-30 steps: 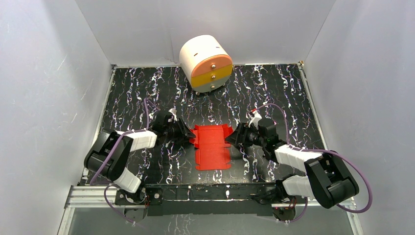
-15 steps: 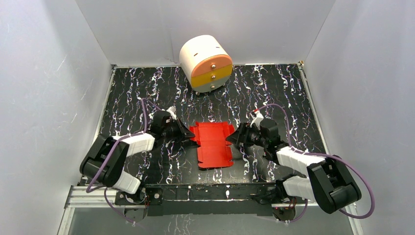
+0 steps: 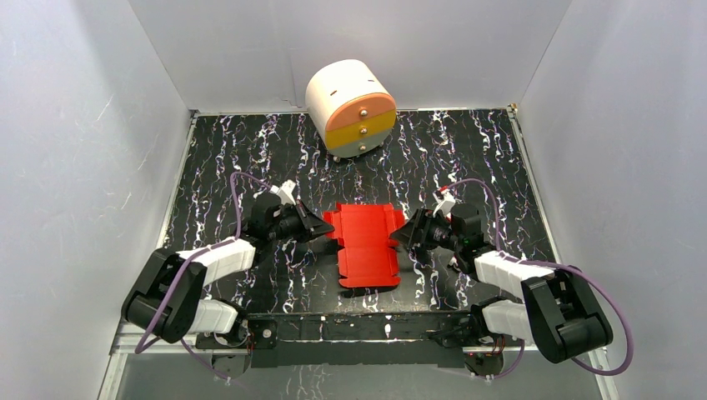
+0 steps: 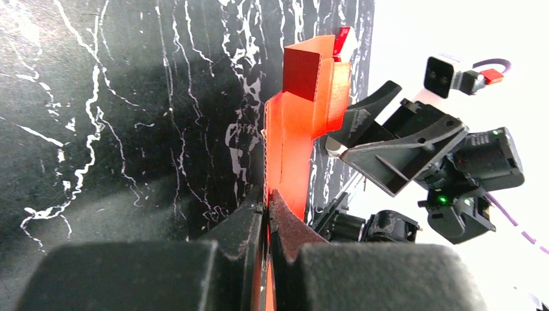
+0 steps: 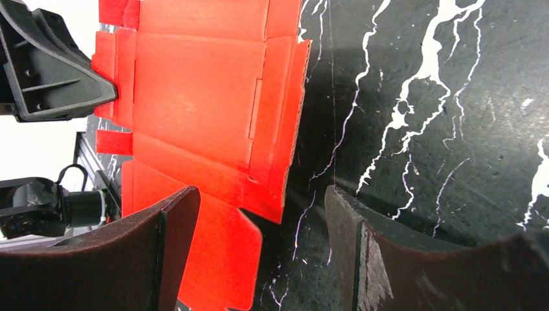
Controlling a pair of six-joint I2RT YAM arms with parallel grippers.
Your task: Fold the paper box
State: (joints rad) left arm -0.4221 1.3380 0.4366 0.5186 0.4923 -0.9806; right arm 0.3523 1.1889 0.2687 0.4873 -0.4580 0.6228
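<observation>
**Box.** The red box (image 3: 365, 246) is an unfolded, flapped sheet held up off the black marbled counter (image 3: 250, 150) by the left tool, at the centre of the top view and just below mid-height. Its long axis runs toward the bottom of the frame, and creases and side flaps are visible.

**Left tool.** The left tool (image 3: 319, 227) is at the sheet's upper left edge. In the left wrist view its jaws are closed on the card, which is pinched between them at bottom centre. From there the sheet runs away edge-on, and one flap stands up at its far end, near the top of the frame.

**Right tool.** The right tool (image 3: 399, 236) is at the sheet's right edge, opposite the left tool. Its jaws are wide open. In the right wrist view the fingers (image 5: 171, 253) straddle the sheet's side flap and grip nothing. Whether either finger touches the card cannot be told.

**Other items.** A round drawer unit (image 3: 350, 107) stands at the counter's far edge, top centre, well apart from the box.
</observation>
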